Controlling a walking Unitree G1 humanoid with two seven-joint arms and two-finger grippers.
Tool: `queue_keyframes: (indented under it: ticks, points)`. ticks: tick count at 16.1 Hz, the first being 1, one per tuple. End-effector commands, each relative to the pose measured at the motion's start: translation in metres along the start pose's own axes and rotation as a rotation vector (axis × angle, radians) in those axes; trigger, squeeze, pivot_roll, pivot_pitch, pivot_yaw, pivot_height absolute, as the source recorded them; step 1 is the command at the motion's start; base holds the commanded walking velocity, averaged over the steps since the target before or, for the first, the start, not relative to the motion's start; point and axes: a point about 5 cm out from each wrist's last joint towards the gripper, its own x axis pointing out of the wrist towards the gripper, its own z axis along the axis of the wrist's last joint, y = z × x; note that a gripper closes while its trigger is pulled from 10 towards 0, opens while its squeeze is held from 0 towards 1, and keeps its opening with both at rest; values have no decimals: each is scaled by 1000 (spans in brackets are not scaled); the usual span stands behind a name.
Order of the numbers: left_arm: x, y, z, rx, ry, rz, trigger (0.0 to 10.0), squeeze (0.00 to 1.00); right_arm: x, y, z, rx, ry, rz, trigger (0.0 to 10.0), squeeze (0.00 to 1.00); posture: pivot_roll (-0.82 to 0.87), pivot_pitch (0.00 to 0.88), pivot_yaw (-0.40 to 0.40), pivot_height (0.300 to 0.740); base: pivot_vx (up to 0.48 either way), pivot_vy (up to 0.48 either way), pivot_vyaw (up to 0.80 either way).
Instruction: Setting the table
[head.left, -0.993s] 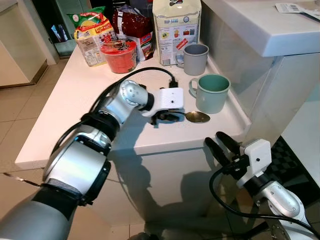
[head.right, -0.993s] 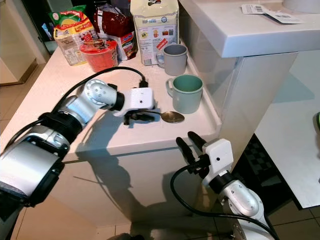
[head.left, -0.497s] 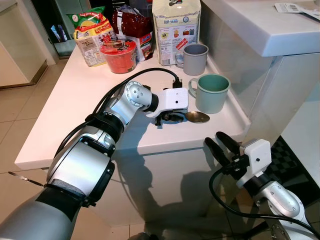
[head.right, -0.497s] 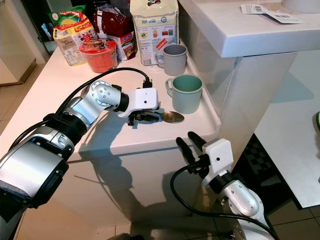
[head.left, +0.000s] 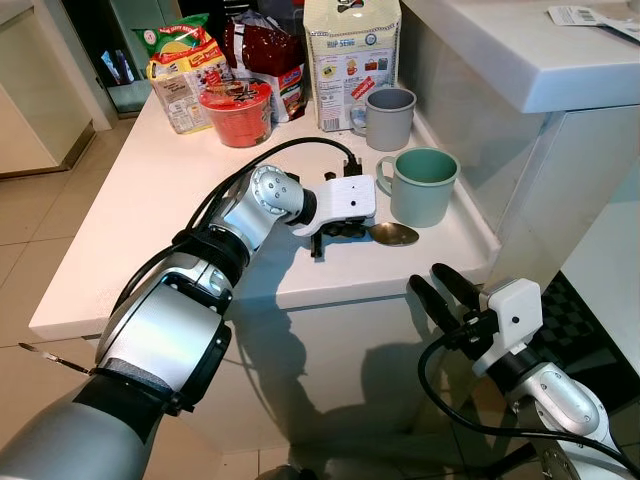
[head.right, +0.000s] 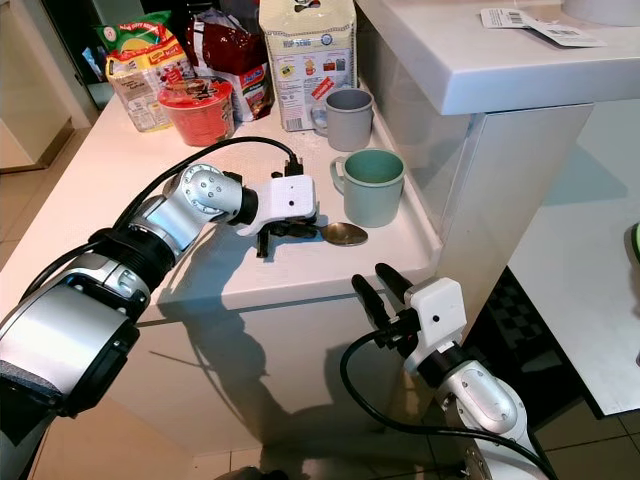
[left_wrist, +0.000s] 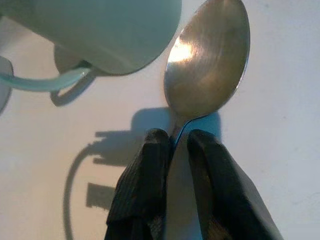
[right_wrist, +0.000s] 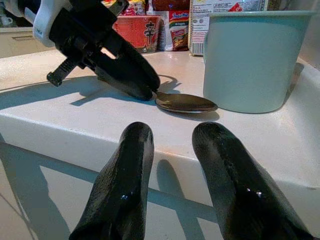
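Spoon: the spoon (head.left: 392, 234) lies flat on the white counter (head.left: 130, 230) near its front right corner, bowl just beside the green mug.
Left gripper: the left gripper (left_wrist: 175, 142) is low on the counter, its fingers (left_wrist: 145, 170) pinched narrow on the spoon's neck.
Right gripper: the right gripper (head.left: 438, 287) hangs below the counter's front edge, near the right corner, fingers (right_wrist: 125, 180) parted and holding nothing.
Green mug: the green mug (head.left: 425, 186) stands upright by the counter's right edge, handle toward the left gripper.
Grey mug: the grey mug (head.left: 391, 117) is upright behind the green one.
Back edge: a red noodle cup (head.left: 238, 112), snack bags (head.left: 185, 70) and a white carton (head.left: 350, 55) crowd the far side.
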Motion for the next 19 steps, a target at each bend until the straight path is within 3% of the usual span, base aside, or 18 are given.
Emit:
queue_keyframes:
  ticks: [1, 2, 3, 9, 10, 12, 15, 19]
  points:
    - [-1, -1, -6, -28, 30, -15, 4314, 0, -1, 4, 2, -3, -10, 15, 10000, 0, -154, 0, 118, 740, 0, 0, 0]
    - [-1, -1, -6, -23, 36, -14, 8157, 0, -2, 4, 1, -3, -10, 15, 10000, 0, -154, 0, 120, 740, 0, 0, 0]
    - [-1, 0, -5, -18, 41, -11, 10000, 0, -2, 4, 0, -1, -9, 14, 10000, 0, -156, 0, 124, 740, 0, 0, 0]
    - [2, -1, -5, -15, 79, -30, 10000, 0, -4, 6, -2, 5, -9, 13, 10000, 0, -160, 0, 132, 740, 0, 0, 0]
    - [3, -3, -5, -20, 75, -43, 0, 0, -4, 7, -2, 6, -9, 13, 10000, 0, -160, 0, 132, 740, 0, 0, 0]
    - [4, -3, -4, -53, 41, -36, 0, 0, -4, 9, 0, 6, -11, 13, 10000, 0, -161, 0, 134, 740, 0, 0, 0]
    - [-6, 14, 6, -122, -43, 91, 0, 0, -4, 11, 1, 10, -13, 12, 10000, 0, -158, 0, 133, 740, 0, 0, 0]
    - [-16, 24, 8, -142, -82, 130, 0, 0, -3, 12, 2, 12, -13, 17, 10000, 0, -149, 0, 128, 740, 0, 0, 0]
